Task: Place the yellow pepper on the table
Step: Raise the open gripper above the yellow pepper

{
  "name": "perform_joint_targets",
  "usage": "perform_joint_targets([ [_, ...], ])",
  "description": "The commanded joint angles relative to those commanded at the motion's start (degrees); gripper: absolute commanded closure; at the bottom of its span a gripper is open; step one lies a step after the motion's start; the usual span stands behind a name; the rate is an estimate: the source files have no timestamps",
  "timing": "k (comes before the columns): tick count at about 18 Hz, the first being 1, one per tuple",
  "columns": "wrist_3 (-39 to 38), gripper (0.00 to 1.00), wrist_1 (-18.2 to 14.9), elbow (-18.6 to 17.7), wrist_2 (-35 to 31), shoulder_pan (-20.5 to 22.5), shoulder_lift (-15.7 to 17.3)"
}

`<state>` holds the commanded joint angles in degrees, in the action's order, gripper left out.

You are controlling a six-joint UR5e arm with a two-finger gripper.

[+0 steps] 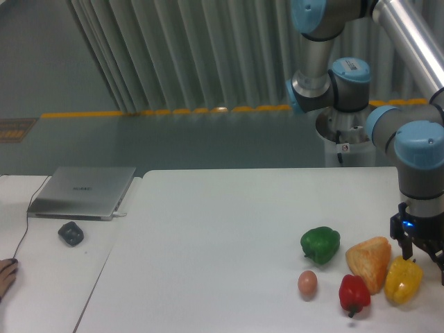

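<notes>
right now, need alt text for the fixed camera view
A robot arm's gripper hovers just right of a yellow pepper on the white table, beside an orange-yellow lump, red pepper, green pepper and egg. A laptop lies left.

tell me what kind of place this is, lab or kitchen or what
Most likely a robotics lab or test cell, not a kitchen: an industrial arm's gripper works over a plain white table, a closed laptop sits on a side desk, and yellow floor tape marks the area.
</notes>
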<state>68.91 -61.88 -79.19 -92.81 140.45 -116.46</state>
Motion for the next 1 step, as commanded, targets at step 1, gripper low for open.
perform_joint_targets([
  [1, 0.0, 0.00, 0.1, -0.1, 0.0, 0.0, 0.1],
])
